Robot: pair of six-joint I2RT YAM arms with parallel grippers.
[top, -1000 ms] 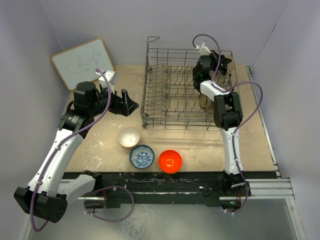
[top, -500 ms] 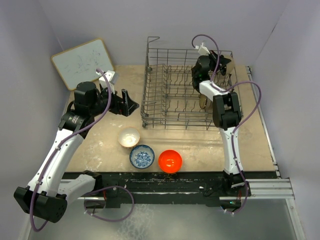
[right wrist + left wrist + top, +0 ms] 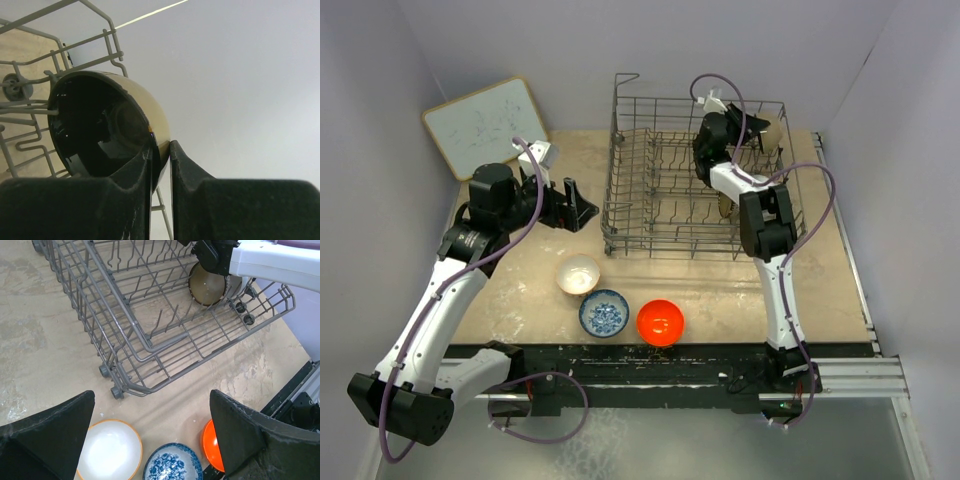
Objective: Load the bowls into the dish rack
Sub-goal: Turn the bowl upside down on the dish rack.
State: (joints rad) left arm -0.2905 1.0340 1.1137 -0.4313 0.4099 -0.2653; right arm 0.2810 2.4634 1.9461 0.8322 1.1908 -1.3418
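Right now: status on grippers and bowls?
Left gripper open, empty, beside the dish rack. Right gripper just opening at black bowl rim, at rack's far right corner. Brown-rimmed bowl racked; cream bowl, blue-and-white bowl, orange-red bowl on table. Nothing blocking.

I record a mottled tan table (image 3: 720,290) bearing the dish rack (image 3: 660,215). In front of the rack, apart from it, sit a white bowl (image 3: 579,274), a blue-and-white bowl (image 3: 604,313) and an orange-red bowl (image 3: 660,322).
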